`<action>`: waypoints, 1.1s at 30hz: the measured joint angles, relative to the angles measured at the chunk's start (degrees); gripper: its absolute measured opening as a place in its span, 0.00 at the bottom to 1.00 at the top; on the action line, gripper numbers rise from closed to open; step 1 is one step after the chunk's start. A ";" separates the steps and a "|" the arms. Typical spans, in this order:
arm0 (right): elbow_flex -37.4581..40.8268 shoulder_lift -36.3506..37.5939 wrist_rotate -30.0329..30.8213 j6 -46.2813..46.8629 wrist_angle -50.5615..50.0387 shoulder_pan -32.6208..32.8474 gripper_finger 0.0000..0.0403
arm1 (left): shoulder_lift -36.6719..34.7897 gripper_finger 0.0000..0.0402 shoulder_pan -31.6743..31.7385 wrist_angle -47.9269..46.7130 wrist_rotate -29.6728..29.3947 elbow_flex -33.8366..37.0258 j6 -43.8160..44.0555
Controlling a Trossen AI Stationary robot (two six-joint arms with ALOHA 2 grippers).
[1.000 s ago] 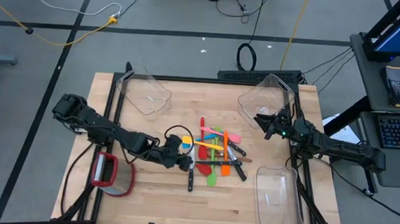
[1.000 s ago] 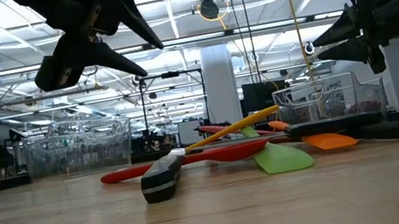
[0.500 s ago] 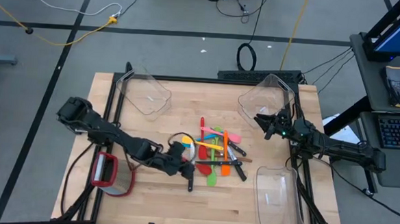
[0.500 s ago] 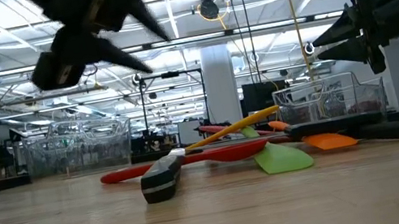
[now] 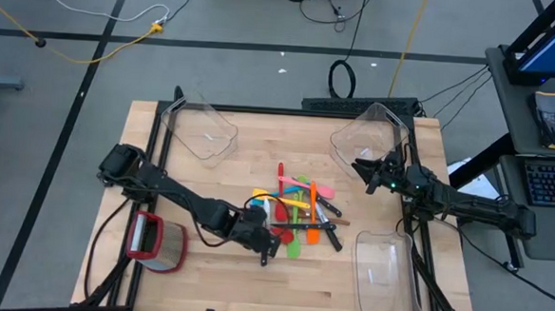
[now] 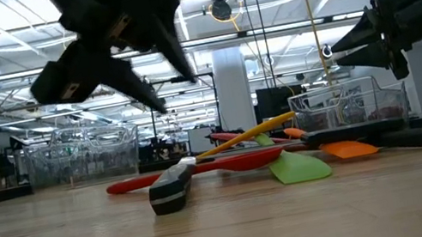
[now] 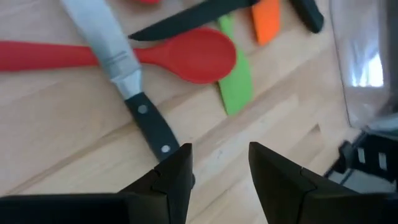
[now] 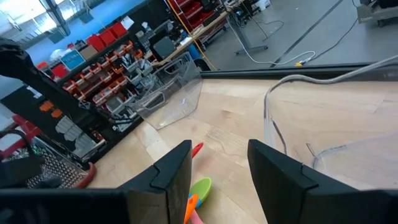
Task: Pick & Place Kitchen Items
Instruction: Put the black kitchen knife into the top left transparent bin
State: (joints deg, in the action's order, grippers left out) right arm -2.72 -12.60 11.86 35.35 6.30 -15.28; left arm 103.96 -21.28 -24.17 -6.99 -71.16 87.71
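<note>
The kitchen items lie in a heap (image 5: 301,212) at the table's middle: a red spoon (image 7: 186,56), a green spatula (image 7: 235,84), an orange spatula (image 7: 267,22), a yellow one (image 6: 244,134) and a black-handled knife (image 7: 148,121) flat on the wood at the heap's near left side. My left gripper (image 5: 262,237) hangs open above the knife's handle, slanting down; in the low view the left gripper (image 6: 175,90) is well clear of the table. My right gripper (image 5: 361,167) waits open and level at the right, beside a clear bin.
Clear plastic bins stand at the far left (image 5: 199,129), far right (image 5: 369,136) and near right (image 5: 385,274). A red-rimmed mesh basket (image 5: 155,244) sits near the left edge, beside my left arm. Bare wood lies in front of the heap.
My left gripper has travelled toward the table's near edge, sinking a little and tipping further downward, until it is over the knife at the heap's edge. Its fingers have kept the same gap. The utensils have not moved.
</note>
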 joint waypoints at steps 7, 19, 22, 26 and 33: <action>0.00 -0.31 0.00 0.01 -0.38 0.01 0.38 | 0.00 0.40 0.04 -4.34 -0.43 0.02 8.10; 0.00 -0.31 0.00 0.00 -0.55 0.00 0.38 | -0.02 0.40 -0.02 -2.45 -4.03 0.02 8.41; 0.00 -0.31 0.00 0.00 -0.54 0.01 0.38 | -0.02 0.40 -0.02 -2.73 -5.12 0.02 8.38; 0.00 -0.31 0.00 0.00 -0.55 0.01 0.38 | -0.02 0.40 -0.02 -2.66 -6.36 0.02 6.76; 0.00 -0.31 0.00 0.00 -0.54 0.01 0.38 | -0.02 0.40 -0.01 -2.66 -6.65 0.02 6.38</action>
State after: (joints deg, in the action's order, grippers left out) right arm -2.72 -12.91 11.86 35.35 5.76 -15.27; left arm 103.94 -21.28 -26.83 -13.63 -71.13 94.09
